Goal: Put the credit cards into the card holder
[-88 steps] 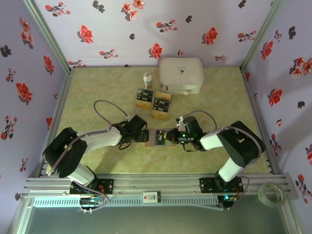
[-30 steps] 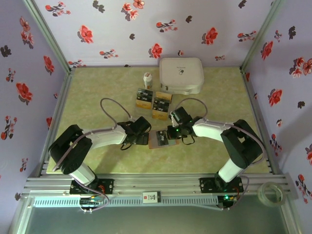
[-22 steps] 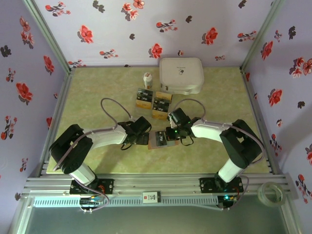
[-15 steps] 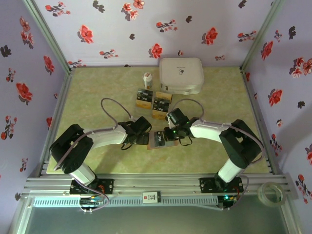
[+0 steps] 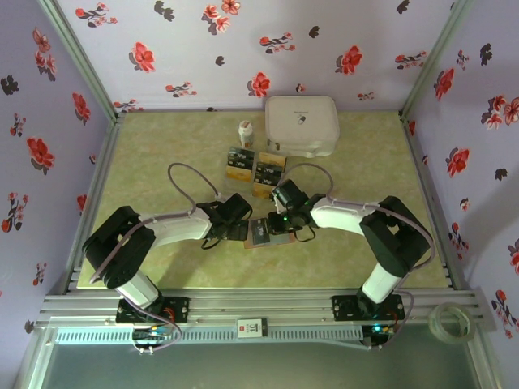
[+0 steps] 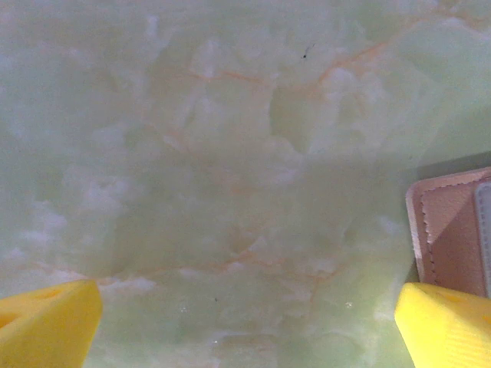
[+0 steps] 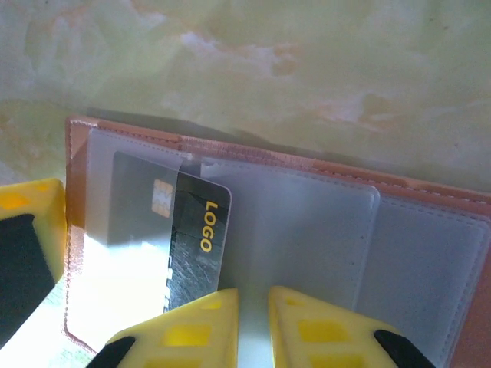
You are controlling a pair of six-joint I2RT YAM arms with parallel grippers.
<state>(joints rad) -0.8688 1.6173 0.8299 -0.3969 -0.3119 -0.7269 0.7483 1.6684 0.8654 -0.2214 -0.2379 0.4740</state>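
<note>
Even bright overhead light; wrist views soft, blurred; white glare on card holder (image 7: 98, 270) sleeve.

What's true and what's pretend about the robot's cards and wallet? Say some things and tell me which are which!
1. The card holder lies open. True.
2. A black card marked LOGO sits partly in a clear pocket. True.
3. The left gripper is squeezing a card. False: it is wide open, with only the table between its fingers.
4. The white bottle is inside the card holder. False: it is on the table, farther back, beside the white case.
5. The other cards lie on the table behind the holder. True.
</note>
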